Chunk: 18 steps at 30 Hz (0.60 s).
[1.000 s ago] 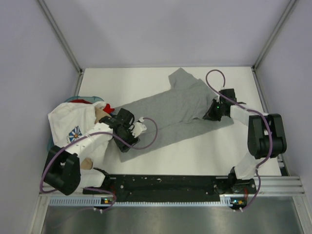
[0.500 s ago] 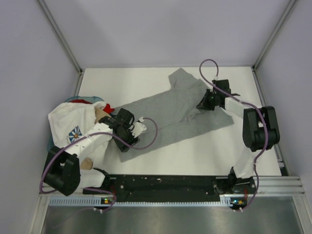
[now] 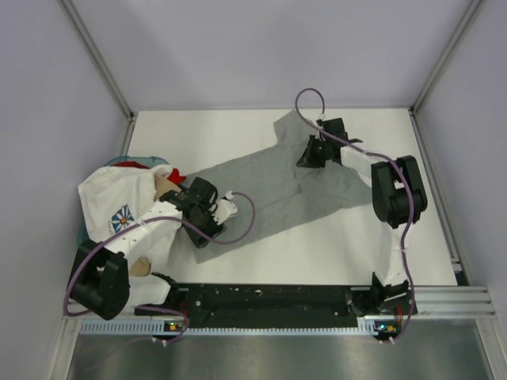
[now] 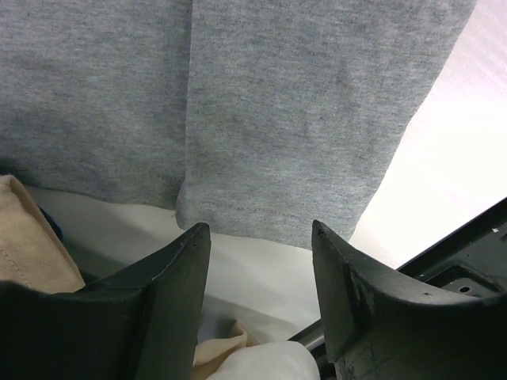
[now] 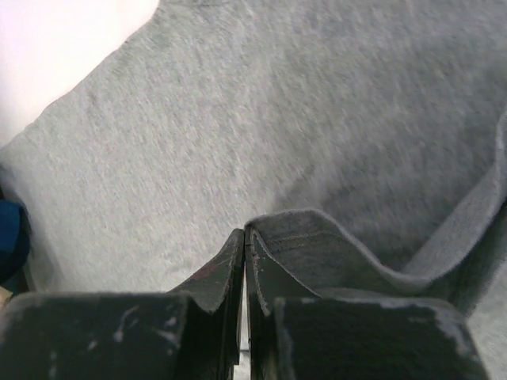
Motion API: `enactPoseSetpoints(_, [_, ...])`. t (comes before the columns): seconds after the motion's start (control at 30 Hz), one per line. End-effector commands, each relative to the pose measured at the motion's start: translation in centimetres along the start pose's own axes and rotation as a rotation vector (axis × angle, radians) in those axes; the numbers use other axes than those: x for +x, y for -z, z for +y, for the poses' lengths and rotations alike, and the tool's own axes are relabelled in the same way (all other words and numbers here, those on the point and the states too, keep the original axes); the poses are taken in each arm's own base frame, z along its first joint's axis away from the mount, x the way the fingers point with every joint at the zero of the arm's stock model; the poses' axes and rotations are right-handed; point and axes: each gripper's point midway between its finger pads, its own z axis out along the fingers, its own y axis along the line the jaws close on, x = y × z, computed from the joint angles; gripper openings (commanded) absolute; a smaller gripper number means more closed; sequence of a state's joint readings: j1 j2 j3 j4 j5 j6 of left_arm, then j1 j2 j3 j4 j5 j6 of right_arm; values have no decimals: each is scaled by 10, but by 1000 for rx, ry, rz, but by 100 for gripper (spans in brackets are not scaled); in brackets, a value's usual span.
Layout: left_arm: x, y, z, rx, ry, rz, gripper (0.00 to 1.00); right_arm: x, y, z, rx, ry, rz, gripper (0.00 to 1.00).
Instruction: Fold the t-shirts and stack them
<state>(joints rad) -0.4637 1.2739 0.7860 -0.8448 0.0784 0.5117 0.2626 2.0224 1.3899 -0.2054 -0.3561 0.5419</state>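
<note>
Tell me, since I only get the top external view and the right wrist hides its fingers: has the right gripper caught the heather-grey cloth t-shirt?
Observer: Yes. The right gripper is shut on a stitched edge of the heather-grey cloth t-shirt, raised off the layer beneath.
Operator: And the left?
Observer: The left gripper is open and empty; the shirt's near edge lies just beyond its fingertips.
Operator: Anything else near it?
Observer: A fold of a tan cloth t-shirt lies close beside one of its fingers.

The right hand (image 3: 308, 155) pinches a fold of the grey t-shirt (image 3: 253, 194) spread across the table (image 3: 198, 134)
</note>
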Motion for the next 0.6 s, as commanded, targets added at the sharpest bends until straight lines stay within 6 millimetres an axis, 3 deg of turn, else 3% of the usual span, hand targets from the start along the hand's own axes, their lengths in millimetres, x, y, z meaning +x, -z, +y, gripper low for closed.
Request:
enactPoseSetpoints(0.0, [-7, 3, 5, -23, -9, -33, 59, -14, -13, 28, -48, 86, -30, 0])
enactPoseSetpoints(0.1, [-4, 2, 4, -21, -7, -26, 59, -11, -17, 26, -54, 100, -17, 3])
enactPoseSetpoints(0.2, [-3, 2, 3, -19, -10, -26, 59, -12, -14, 34, -96, 149, -15, 42])
enactPoseSetpoints(0.27, [-3, 2, 2, -14, -10, -26, 59, -18, -3, 53, -157, 206, -28, 53])
enactPoseSetpoints(0.4, [-14, 6, 5, -14, -12, -53, 59, -42, 43, 97, -252, 367, -126, 69])
enactPoseSetpoints(0.47, [-29, 13, 8, -5, -26, -96, 59, -55, 69, 99, -216, 449, -204, 74])
enactPoseSetpoints(0.57, [-64, 27, 8, 40, -62, -190, 58, -64, 102, 76, -123, 433, -270, 78])
